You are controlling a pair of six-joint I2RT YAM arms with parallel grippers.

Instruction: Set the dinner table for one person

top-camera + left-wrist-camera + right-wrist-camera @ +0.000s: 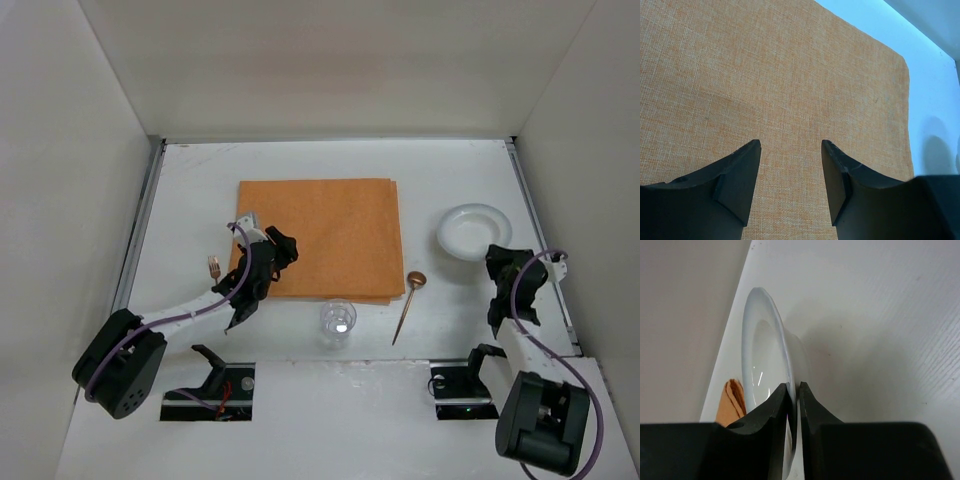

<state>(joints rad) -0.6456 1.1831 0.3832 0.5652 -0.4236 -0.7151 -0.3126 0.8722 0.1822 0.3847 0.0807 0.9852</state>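
Note:
The white dinner table (200, 190) carries an orange cloth mat (320, 235) in its middle. My left gripper (280, 248) is open and empty over the mat's left part; in the left wrist view its jaws (791, 150) stand apart just above the orange cloth (765, 75). A white plate (474, 230) is held up off the table, right of the mat. My right gripper (500, 258) is at the plate's near rim. In the right wrist view the gripper (795, 390) is shut on the rim of the plate (762, 350).
A copper fork (213, 265) lies left of the mat beside my left arm. A clear glass (338, 320) stands in front of the mat. A copper spoon (408, 300) lies to its right. Grey rails (140, 220) edge the table's sides.

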